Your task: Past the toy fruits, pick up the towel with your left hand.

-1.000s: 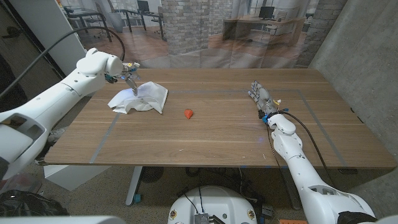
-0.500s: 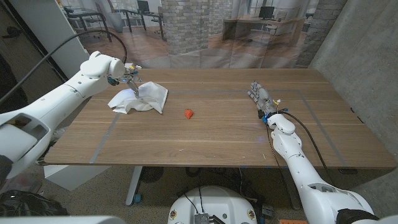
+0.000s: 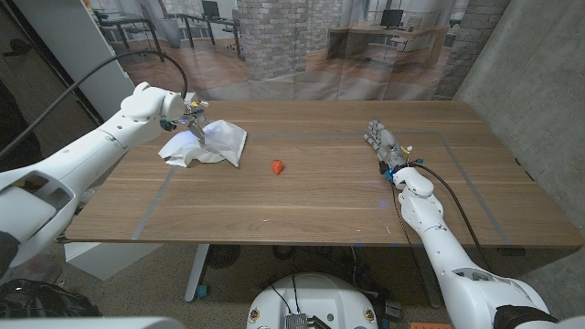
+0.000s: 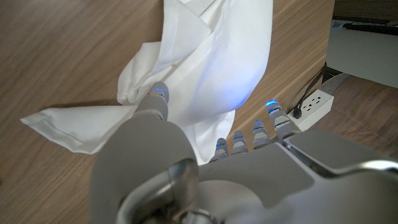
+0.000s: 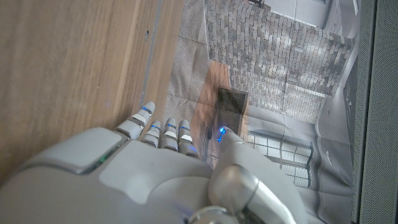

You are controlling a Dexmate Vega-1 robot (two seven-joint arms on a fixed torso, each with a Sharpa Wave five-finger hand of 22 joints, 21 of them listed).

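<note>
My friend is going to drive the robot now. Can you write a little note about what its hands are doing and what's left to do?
Left hand: over the white towel, fingers reaching down to the cloth; the left wrist view shows the open fingers above it, not yet against it.
Right hand: on the table's right side, holding nothing.
Towel: crumpled on the table, far left. One small red toy fruit lies apart, nearer the middle.
Under way: the reach down to the towel.
Left: close on the towel and lift it.
</note>
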